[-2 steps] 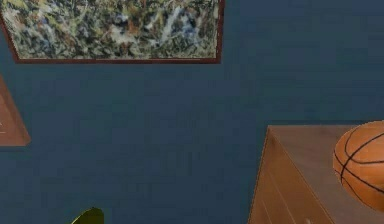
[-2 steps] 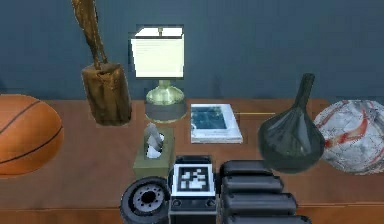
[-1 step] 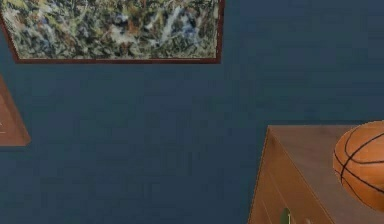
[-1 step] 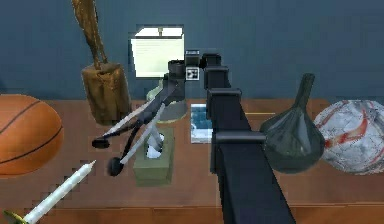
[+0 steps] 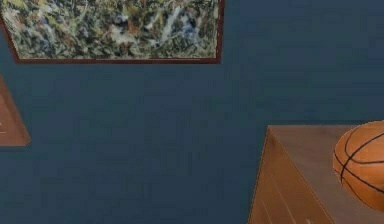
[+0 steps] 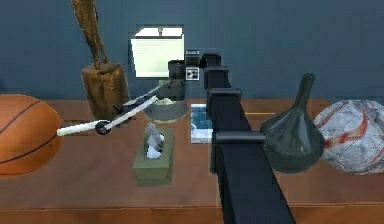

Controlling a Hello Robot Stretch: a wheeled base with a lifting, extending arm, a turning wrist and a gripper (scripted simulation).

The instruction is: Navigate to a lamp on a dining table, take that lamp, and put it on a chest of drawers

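Observation:
A lamp (image 6: 157, 52) with a white square shade and a pale rounded base stands on the wooden top (image 6: 70, 195) of a brown cabinet, against the blue wall. My arm runs up from the bottom edge to its white marker squares just right of the shade. From there the gripper (image 6: 125, 106) and its thin fingers (image 6: 140, 100) slant down to the left, across the lamp's base. I cannot tell whether the gripper holds anything. In the forward view the same wooden cabinet (image 5: 290, 175) shows at the lower right.
On the top lie a basketball (image 6: 20, 135) (image 5: 362, 160), a wooden block with a branch (image 6: 100, 85), a tissue box (image 6: 153, 160), a small blue-white box (image 6: 200, 120), a dark vase (image 6: 292, 135) and a white-red crumpled ball (image 6: 350, 135). A framed painting (image 5: 115, 28) hangs ahead.

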